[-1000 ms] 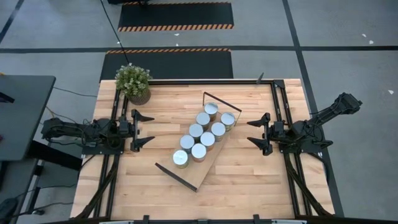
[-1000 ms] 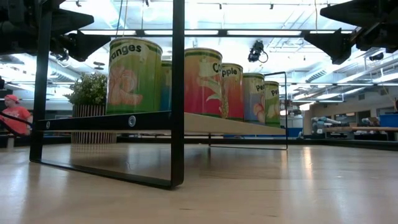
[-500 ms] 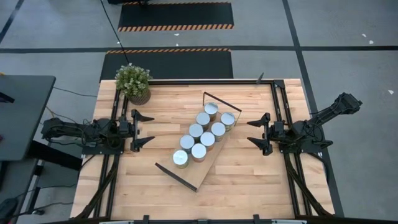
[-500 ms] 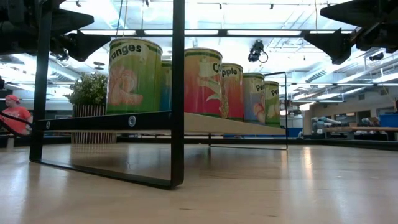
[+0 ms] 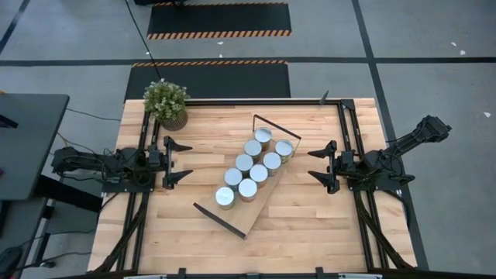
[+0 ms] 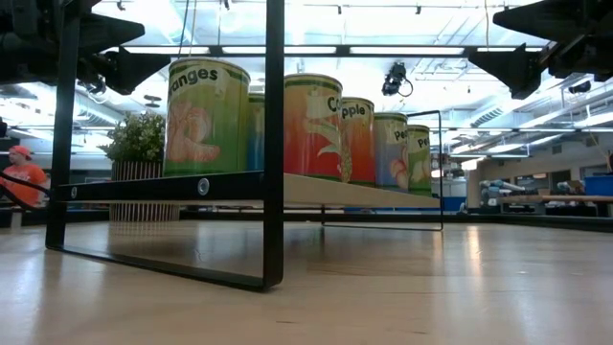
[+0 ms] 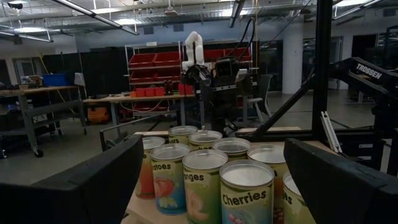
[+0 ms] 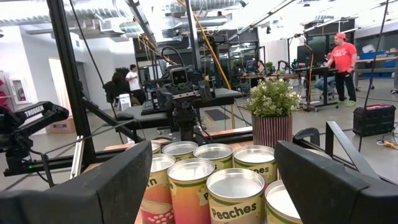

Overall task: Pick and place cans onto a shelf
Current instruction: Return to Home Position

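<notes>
The cans (image 5: 258, 173) stand upright on the shelf (image 5: 239, 216), nine of them in two rows of five and four packed close together. They leave a bare strip of board at the end nearer the table's front edge. The shelf lies diagonally across the middle of the table (image 5: 310, 225), with a black wire frame (image 6: 274, 144) at each short end. From above only the silver tops show. The low view shows the sides instead, with colourful fruit labels and partial lettering, and it shows the board raised off the table on its frames. Each wrist view reads a different label: the left one faces a Cherries can (image 7: 247, 190), and the right one faces a Peaches can (image 8: 235, 193). The left gripper (image 5: 187, 160) hangs near the table's left edge, well apart from the shelf, with its fingers spread wide and holding nothing. The right gripper (image 5: 313, 164) mirrors it near the right edge, also spread wide and empty. A potted plant (image 5: 167, 101) stands at the far left corner of the table. The right wrist view sees it just beyond the cans, while the left wrist view does not see it. A person (image 6: 17, 172) in an orange shirt shows far back in the room in the low view.
</notes>
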Controlling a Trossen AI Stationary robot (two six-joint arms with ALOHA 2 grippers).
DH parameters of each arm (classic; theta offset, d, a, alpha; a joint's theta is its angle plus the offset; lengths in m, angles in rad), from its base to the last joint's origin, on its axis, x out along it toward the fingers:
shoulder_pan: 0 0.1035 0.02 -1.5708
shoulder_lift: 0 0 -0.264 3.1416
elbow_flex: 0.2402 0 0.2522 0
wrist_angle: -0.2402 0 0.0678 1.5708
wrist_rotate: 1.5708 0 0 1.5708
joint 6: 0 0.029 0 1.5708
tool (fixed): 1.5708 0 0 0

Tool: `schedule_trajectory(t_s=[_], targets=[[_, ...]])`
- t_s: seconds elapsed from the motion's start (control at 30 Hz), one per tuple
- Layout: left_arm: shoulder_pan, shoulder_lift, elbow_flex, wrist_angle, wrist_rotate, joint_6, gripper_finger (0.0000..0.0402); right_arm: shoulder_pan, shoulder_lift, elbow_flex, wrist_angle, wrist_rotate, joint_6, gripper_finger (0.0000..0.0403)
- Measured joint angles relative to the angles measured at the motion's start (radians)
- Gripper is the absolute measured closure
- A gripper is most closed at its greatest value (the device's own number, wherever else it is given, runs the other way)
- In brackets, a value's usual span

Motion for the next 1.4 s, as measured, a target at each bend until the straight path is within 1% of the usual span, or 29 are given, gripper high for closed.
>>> schedule_trajectory(t_s=[0.87,0.97,1.07,1.13,1.2,1.4], targets=[[0.000,0.000,0.000,0.000,0.000,0.000,0.0008,0.000,0.000,0.000,0.007,-0.003,-0.004,0.0057],[0.000,0.000,0.000,0.000,0.000,0.000,0.0008,0.000,0.000,0.000,0.021,-0.057,0.014,0.0057],[0.000,0.000,0.000,0.000,0.000,0.000,0.0008,0.001,0.000,0.000,0.031,-0.158,-0.038,0.0057],[0.000,0.000,0.000,0.000,0.000,0.000,0.0008,0.001,0.000,0.000,0.041,-0.202,-0.061,0.0057],[0.000,0.000,0.000,0.000,0.000,0.000,0.0008,0.001,0.000,0.000,0.044,-0.215,-0.059,0.0057],[0.000,0.000,0.000,0.000,0.000,0.000,0.0008,0.001,0.001,0.000,0.028,-0.202,-0.060,0.0057]])
